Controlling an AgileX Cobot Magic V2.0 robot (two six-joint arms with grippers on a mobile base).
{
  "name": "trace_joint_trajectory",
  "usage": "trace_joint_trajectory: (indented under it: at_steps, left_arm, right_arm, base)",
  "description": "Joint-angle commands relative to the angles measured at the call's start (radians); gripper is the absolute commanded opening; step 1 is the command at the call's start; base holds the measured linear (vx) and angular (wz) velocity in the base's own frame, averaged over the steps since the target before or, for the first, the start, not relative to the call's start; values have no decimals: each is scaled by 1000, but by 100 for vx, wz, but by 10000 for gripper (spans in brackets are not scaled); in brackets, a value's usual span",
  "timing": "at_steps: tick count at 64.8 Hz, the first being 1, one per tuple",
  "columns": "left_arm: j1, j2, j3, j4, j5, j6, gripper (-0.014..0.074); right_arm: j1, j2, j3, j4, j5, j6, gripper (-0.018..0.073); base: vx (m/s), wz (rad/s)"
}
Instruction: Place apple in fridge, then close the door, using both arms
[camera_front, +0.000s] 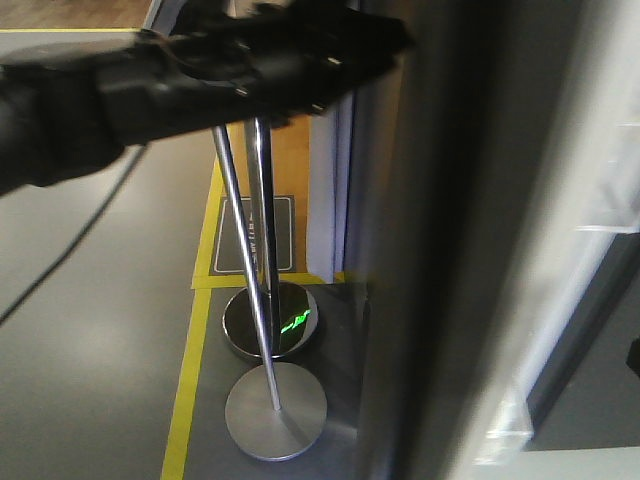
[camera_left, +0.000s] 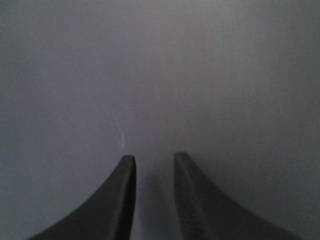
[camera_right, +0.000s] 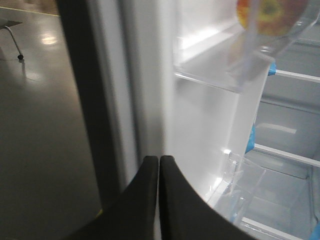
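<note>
The apple (camera_right: 272, 15), red and yellow, shows at the top right of the right wrist view behind clear plastic; whether it lies on a shelf or in a bin I cannot tell. The fridge (camera_right: 285, 150) is white inside, with clear shelves and blue tape. My right gripper (camera_right: 159, 159) is shut and empty, its tips at the door's white inner edge (camera_right: 150, 75). My left gripper (camera_left: 154, 159) is open with nothing between its fingers, close to the door's plain dark grey outside (camera_left: 160, 75). From the front, the left arm reaches right, and the left gripper (camera_front: 392, 40) meets the door (camera_front: 450, 250).
Two chrome stanchion poles (camera_front: 255, 250) stand on round bases (camera_front: 275, 410) left of the door. Yellow floor tape (camera_front: 185, 400) runs beside them. A black cable (camera_front: 80, 240) hangs from the left arm. A clear door bin (camera_right: 220, 65) juts out near the apple.
</note>
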Motion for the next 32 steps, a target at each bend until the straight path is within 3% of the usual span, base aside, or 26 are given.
trace_joint_trajectory:
  at_steps: [1, 14, 32]
  left_arm:
    - [-69, 16, -82, -73, 94, 27, 204]
    - [-63, 56, -191, -28, 94, 34, 204]
    - [25, 34, -292, 223, 91, 31, 204]
  right_arm:
    - [-5, 10, -24, 28, -58, 1, -5]
    - [-5, 10, -25, 27, -83, 1, -5]
    - [-5, 47, -25, -23, -306, 1, 6]
  base:
    - [0, 0]
    - [0, 0]
    - [0, 0]
